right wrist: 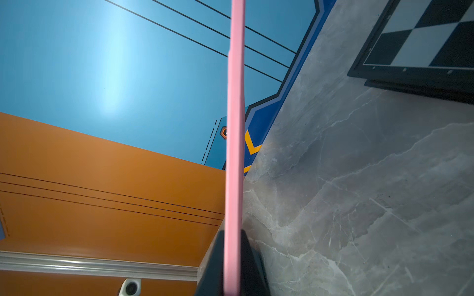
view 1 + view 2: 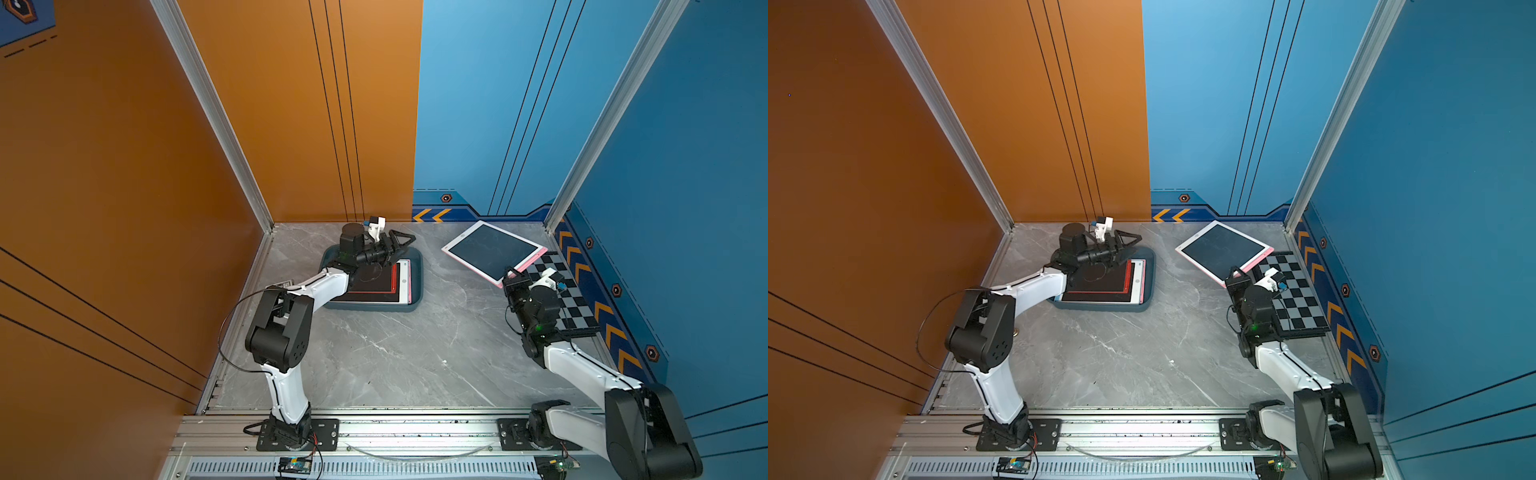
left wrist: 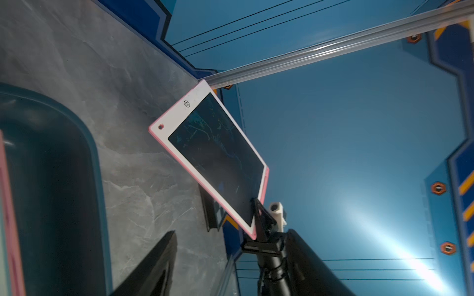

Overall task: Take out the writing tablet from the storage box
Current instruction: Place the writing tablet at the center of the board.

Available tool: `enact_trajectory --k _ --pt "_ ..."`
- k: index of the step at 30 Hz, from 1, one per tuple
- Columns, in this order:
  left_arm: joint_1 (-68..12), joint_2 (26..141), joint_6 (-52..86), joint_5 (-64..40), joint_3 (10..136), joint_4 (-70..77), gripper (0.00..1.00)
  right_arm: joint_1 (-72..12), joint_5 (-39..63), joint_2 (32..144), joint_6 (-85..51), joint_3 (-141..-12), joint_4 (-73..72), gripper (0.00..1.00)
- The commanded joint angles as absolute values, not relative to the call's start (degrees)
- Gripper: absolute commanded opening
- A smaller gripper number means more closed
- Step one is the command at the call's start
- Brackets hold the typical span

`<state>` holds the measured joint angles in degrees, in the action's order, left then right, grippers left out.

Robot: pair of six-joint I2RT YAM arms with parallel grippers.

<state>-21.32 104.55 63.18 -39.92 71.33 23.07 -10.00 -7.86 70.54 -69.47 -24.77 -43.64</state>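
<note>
Taking the far wall as 12 o'clock on the table, the storage box (image 2: 417, 286) lies flat at about 10 o'clock. It holds a stack of flat slabs: a black tablet with a red border (image 2: 370, 282) on top and a white-framed tablet (image 2: 404, 286) under it, pink at its edge. Anything deeper in the stack is hidden by the left arm.

The writing tablet (image 2: 490, 249) is out of the box, at about 1 o'clock – white frame, dark screen, pink rim. The right gripper (image 2: 512, 276) pinches it at its near corner, and the right wrist view shows the pink edge clamped between both fingers. The tablet is tilted; I cannot tell whether its far corner touches the table.

The left gripper (image 2: 409, 244) hangs over the far end of the box, pointing toward 3 o'clock, its fingers spread with nothing between them.

The table (image 2: 395, 353) is grey marble-patterned. An orange wall (image 2: 291, 104) runs from 9 to 12 o'clock and a blue wall (image 2: 478, 104) from 12 to 3, while a chequered board (image 2: 557, 291) lies at 3 o'clock.

Count – two arms, one box, one chequered board, three tablets visible.
</note>
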Motion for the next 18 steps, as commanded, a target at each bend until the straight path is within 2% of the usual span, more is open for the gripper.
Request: enact_trajectory --k 1,4,12,18 --pt "-24.5 98.3 46.2 -26.8 74.9 1.5 0.76 -13.2 -21.6 75.9 -69.3 -27.6 -56.9 0.00" --pt "-26.5 94.4 41.3 -20.5 75.0 -4.7 0.84 -16.7 -28.3 82.6 -68.1 -29.2 -65.2 0.00" --pt "-26.5 84.5 40.3 -16.5 67.2 -7.4 0.85 -23.9 -42.0 103.6 -72.8 -37.1 -80.8 0.00" --pt "-26.0 77.9 39.1 -14.4 64.4 -10.3 0.85 -25.9 -46.0 110.7 -74.9 -42.0 -80.2 0.00"
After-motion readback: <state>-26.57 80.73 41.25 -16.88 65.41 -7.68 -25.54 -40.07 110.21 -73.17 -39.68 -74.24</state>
